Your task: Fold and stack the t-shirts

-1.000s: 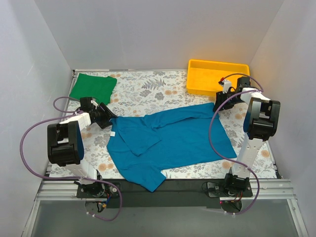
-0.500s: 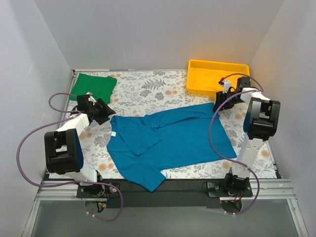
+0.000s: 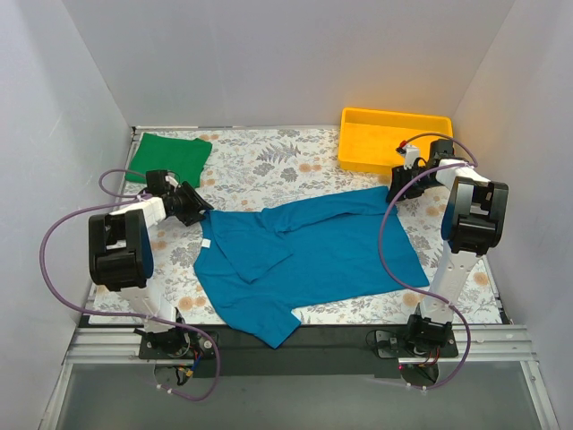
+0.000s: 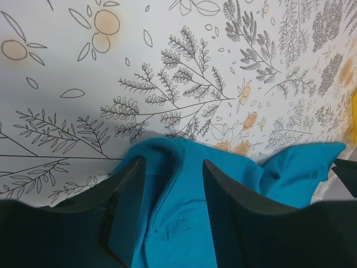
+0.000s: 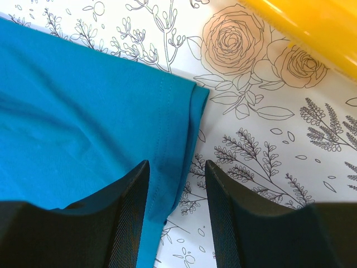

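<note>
The teal-blue t-shirt [image 3: 309, 255] lies spread out, partly folded, in the middle of the table. The bright green t-shirt [image 3: 168, 159] lies folded at the back left. My left gripper [image 3: 198, 210] is open at the teal shirt's left corner; in the left wrist view its fingers [image 4: 128, 195] straddle the bunched teal cloth [image 4: 178, 212]. My right gripper [image 3: 397, 190] is open at the shirt's back right corner; in the right wrist view [image 5: 175, 178] the shirt's stitched hem [image 5: 167, 139] lies between the fingers, low over the table.
A yellow plastic tray [image 3: 360, 152] stands at the back right, just behind my right gripper; its edge shows in the right wrist view [image 5: 312, 28]. White walls close in the floral tablecloth [image 3: 260, 170] on three sides.
My left gripper pulled back to the left half a second ago and has come back to the teal shirt's left corner. The right arm and the shirts have not moved.
</note>
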`<state>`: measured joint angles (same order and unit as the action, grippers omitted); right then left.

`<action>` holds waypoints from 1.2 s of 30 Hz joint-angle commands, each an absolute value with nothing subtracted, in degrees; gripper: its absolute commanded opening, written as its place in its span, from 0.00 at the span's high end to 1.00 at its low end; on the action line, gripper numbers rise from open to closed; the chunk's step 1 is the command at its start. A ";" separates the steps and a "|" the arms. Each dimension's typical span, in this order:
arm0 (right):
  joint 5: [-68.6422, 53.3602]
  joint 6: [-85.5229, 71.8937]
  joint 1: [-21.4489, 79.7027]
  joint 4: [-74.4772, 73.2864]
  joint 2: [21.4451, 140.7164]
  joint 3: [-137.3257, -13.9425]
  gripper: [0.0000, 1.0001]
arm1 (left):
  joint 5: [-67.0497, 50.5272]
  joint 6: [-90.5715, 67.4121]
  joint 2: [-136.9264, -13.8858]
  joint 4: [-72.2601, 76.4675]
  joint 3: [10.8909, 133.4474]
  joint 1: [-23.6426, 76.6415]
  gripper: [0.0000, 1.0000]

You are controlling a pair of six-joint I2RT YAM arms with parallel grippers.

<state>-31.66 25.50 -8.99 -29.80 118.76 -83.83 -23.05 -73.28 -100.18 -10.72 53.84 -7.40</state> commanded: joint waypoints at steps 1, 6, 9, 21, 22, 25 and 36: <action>-31.73 25.84 -9.14 -29.71 119.53 -83.23 0.48 | -24.70 -73.30 -100.10 -10.46 56.42 -7.47 0.57; -31.73 25.84 -9.05 -29.71 119.62 -83.23 0.48 | -25.40 -73.65 -100.28 -10.02 56.60 -7.47 0.61; -31.64 25.84 -9.14 -29.71 119.88 -83.32 0.48 | -25.66 -73.74 -100.81 -9.93 56.95 -7.38 0.63; -33.04 25.31 -9.23 -29.71 120.41 -83.76 0.48 | -25.67 -74.09 -103.80 -9.05 57.22 -6.77 0.86; -33.22 25.23 -9.23 -29.71 120.50 -83.76 0.48 | -25.23 -74.09 -103.45 -8.97 57.22 -6.77 0.97; -34.36 24.87 -9.84 -29.71 120.67 -83.76 0.48 | -23.03 -73.74 -102.13 -8.88 57.48 -6.86 1.00; -35.77 24.70 -10.64 -30.32 121.82 -82.79 0.49 | -20.21 -73.83 -98.27 -8.09 54.85 -7.29 1.00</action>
